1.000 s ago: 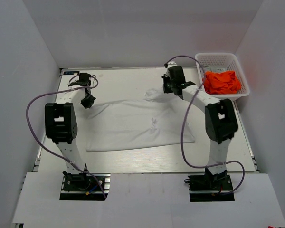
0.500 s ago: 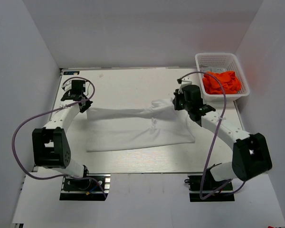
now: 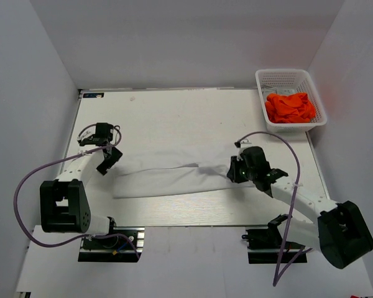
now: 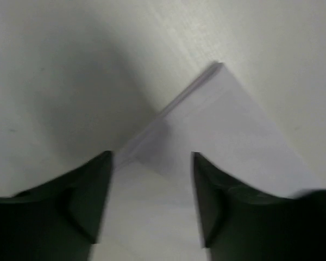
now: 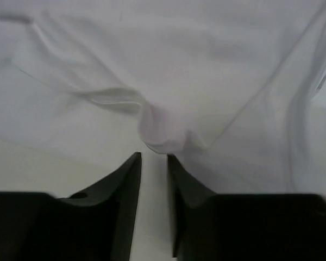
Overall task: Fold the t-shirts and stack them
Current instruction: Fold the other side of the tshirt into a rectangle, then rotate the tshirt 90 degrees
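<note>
A white t-shirt (image 3: 168,180) lies folded over into a long band across the near middle of the table. My left gripper (image 3: 104,165) stands open at the band's left end. In the left wrist view its fingers are wide apart (image 4: 152,157), over a flat corner of the white t-shirt (image 4: 228,125). My right gripper (image 3: 232,172) is at the band's right end, jaws a little apart (image 5: 154,156). A small bunch of the white t-shirt (image 5: 163,136) sits just past the tips, not pinched. Orange t-shirts (image 3: 290,107) lie crumpled in the basket.
A white lattice basket (image 3: 286,72) stands at the far right corner of the table. White walls close in the table on the left, back and right. Purple cables loop from both arms.
Both grippers carried the shirt's far edge toward the near side, folding it over itself into a band. Both then opened and let go of the cloth.
</note>
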You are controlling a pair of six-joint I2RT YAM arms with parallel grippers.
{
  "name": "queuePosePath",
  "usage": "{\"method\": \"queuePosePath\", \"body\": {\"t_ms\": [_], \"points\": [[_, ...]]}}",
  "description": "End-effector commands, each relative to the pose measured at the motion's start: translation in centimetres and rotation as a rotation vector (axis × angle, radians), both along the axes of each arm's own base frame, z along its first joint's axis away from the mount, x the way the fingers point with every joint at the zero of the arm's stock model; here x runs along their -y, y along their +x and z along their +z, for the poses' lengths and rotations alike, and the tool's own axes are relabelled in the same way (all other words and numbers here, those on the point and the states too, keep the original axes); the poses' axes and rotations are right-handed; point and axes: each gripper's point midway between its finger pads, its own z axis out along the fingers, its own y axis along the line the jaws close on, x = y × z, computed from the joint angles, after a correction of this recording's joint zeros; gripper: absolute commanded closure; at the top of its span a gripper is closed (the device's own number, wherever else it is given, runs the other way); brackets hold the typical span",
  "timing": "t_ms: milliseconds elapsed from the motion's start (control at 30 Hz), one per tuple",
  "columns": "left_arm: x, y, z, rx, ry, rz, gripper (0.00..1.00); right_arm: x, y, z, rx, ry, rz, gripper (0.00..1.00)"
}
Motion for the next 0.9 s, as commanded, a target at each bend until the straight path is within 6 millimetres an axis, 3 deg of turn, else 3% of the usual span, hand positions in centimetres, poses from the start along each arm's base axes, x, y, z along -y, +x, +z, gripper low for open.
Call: {"method": "queuePosePath", "body": {"t_ms": [0, 67, 133, 167, 300, 400, 433, 467, 533, 567, 667, 733, 800, 867], "points": [[-0.9, -5.5, 0.0, -0.122, 0.021, 0.178, 0.11, -0.6, -4.9, -0.1, -0.171, 0.101, 0.025, 0.64], [-1.0, -6.0, 1.0, -0.087, 0.018, 0.215, 0.00, -0.3, -6.1, 1.2, -0.164, 0.129, 0.031, 0.46], [-0.9, -5.5, 2.3, -0.045, 0.004, 0.213, 0.00, -0.1, -5.3, 3.0, -0.084, 0.127, 0.043, 0.14], [-0.6, -4.7, 3.1, -0.001, -0.012, 0.194, 0.00, -0.4, -4.4, 4.6, -0.021, 0.147, 0.049, 0.10], [0.8, -0.4, 5.5, 0.162, -0.073, 0.074, 0.00, -1.7, -1.4, 8.2, 0.139, 0.207, 0.054, 0.10], [2.6, 1.3, 5.3, 0.197, -0.136, -0.047, 0.00, -1.3, 0.6, 7.4, 0.093, 0.216, -0.091, 0.10], [3.7, 2.4, 4.9, 0.207, -0.172, -0.092, 0.00, -0.3, 1.0, 4.9, -0.003, 0.163, -0.198, 0.10], [4.0, 2.5, 4.0, 0.189, -0.183, -0.109, 0.00, -0.5, 1.4, 5.2, -0.014, 0.159, -0.209, 0.10], [5.3, 3.5, 3.0, 0.179, -0.203, -0.152, 0.00, 0.2, 0.9, 2.0, -0.144, 0.106, -0.300, 0.10], [5.8, 3.3, 1.2, 0.119, -0.210, -0.170, 0.00, 0.1, 1.0, 1.6, -0.165, 0.107, -0.304, 0.10], [7.5, 2.2, -2.0, 0.015, -0.204, -0.216, 0.00, 0.3, 0.7, -2.0, -0.315, 0.067, -0.369, 0.10], [8.6, 1.5, -3.6, -0.024, -0.203, -0.250, 0.00, 0.5, 1.2, -3.0, -0.364, 0.060, -0.381, 0.10], [8.9, 0.3, -5.6, -0.093, -0.191, -0.265, 0.00, 0.4, 2.0, -3.9, -0.392, 0.039, -0.386, 0.10], [9.7, -2.4, -7.2, -0.185, -0.193, -0.263, 0.00, 1.1, 2.9, -4.4, -0.407, 0.031, -0.413, 0.10]]}}
